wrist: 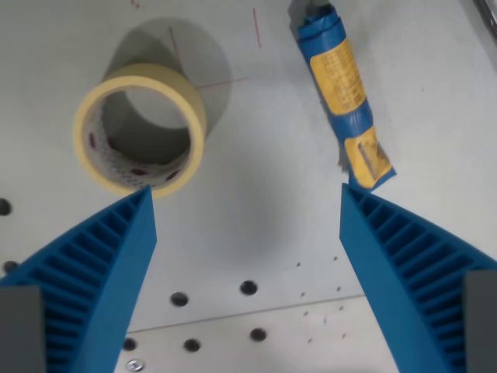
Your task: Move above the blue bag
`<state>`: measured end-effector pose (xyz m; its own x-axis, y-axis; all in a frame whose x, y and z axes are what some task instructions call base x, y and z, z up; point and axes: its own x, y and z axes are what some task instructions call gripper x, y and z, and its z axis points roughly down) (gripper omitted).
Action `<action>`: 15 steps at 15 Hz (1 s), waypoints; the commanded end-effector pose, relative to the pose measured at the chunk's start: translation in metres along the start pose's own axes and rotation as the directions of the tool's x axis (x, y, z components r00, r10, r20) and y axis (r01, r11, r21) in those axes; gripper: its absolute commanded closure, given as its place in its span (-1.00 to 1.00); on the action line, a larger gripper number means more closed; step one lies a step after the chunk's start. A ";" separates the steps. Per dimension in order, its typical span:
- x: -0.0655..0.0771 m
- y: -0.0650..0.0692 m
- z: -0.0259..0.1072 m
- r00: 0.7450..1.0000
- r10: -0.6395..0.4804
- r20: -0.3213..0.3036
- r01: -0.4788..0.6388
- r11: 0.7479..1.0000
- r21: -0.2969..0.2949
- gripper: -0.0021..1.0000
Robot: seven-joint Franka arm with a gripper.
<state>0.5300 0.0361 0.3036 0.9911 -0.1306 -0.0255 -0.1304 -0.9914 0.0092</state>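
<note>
With jaws spread empty, the gripper (pixel 247 203) was mid-approach, needing to shift toward the wrist view's upper right over the blue bag (pixel 343 95).

On my bench (pixel 264 210) a roll of masking tape (pixel 140 128) stands tilted toward the wrist view's upper left, pale yellow outside, red dots on its inner core. Thin red lines (pixel 221 80) are marked beside it. Dark round holes (pixel 248 287) dot the bench lower down.
</note>
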 end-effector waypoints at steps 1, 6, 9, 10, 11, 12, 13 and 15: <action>-0.003 0.009 0.014 0.984 -0.151 -0.092 0.152 0.988 -0.004 -1.00; -0.003 0.022 0.040 0.966 -0.243 -0.094 0.242 0.970 -0.017 -1.00; -0.002 0.030 0.055 0.953 -0.287 -0.093 0.286 0.958 -0.026 -1.00; -0.002 0.033 0.060 0.950 -0.298 -0.091 0.297 0.955 -0.026 -1.00; -0.002 0.036 0.065 0.946 -0.312 -0.091 0.311 0.950 -0.028 -1.00; -0.002 0.039 0.070 0.940 -0.328 -0.091 0.326 0.945 -0.029 -1.00; -0.002 0.041 0.075 0.935 -0.342 -0.090 0.341 0.940 -0.029 -1.00; -0.002 0.047 0.085 0.924 -0.371 -0.091 0.370 0.929 -0.032 -1.00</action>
<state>0.5238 -0.0067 0.2225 0.9960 0.0857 -0.0258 0.0861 -0.9962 0.0131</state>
